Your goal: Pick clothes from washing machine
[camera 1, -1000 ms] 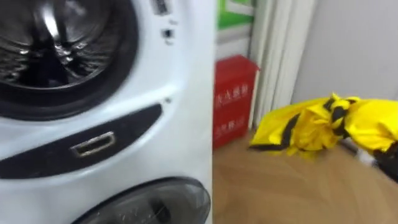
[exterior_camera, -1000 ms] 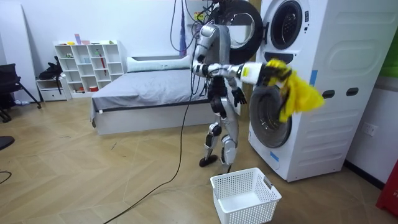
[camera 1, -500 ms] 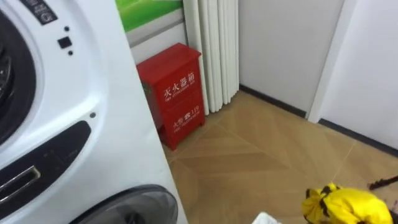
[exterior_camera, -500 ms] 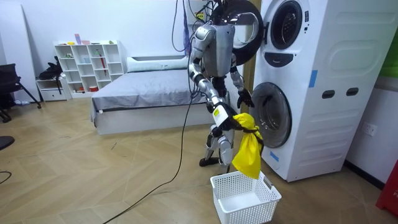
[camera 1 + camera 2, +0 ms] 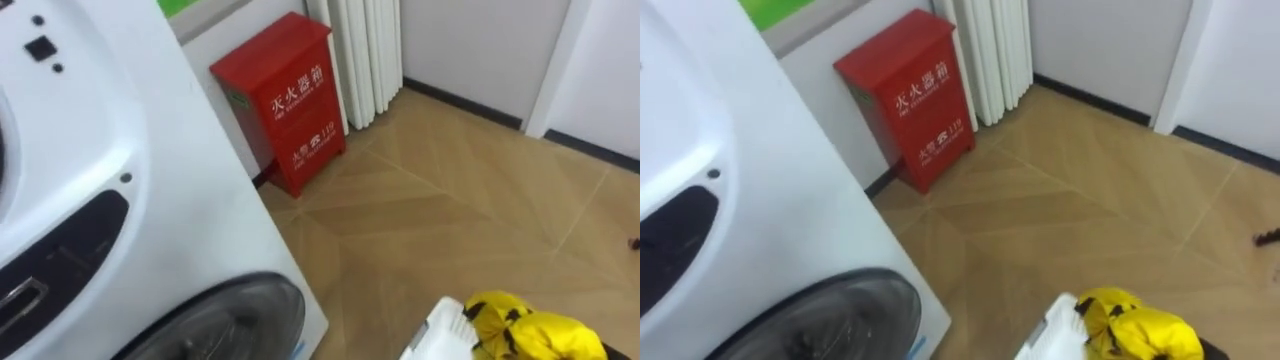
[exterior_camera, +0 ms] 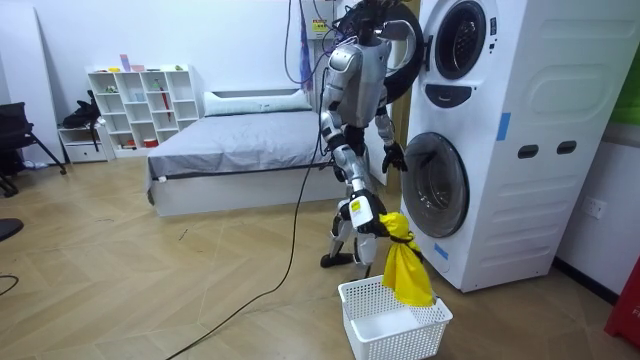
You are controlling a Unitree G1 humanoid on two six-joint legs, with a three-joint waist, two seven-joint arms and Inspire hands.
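Gripped the yellow garment (image 6: 405, 268) in the clenched right hand (image 6: 377, 224), dangling it at the white basket's (image 6: 392, 338) rim nearest the washing machine (image 6: 500, 140). Called for centring before release, lest cloth spill over that edge. Hung the left hand (image 6: 393, 157) by the lower door (image 6: 440, 185), open.

White basket (image 6: 385, 338) on wooden floor (image 6: 150, 290)

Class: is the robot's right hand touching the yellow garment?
Touching. In the room view the yellow garment hangs bunched from the right hand, which grips its top end.
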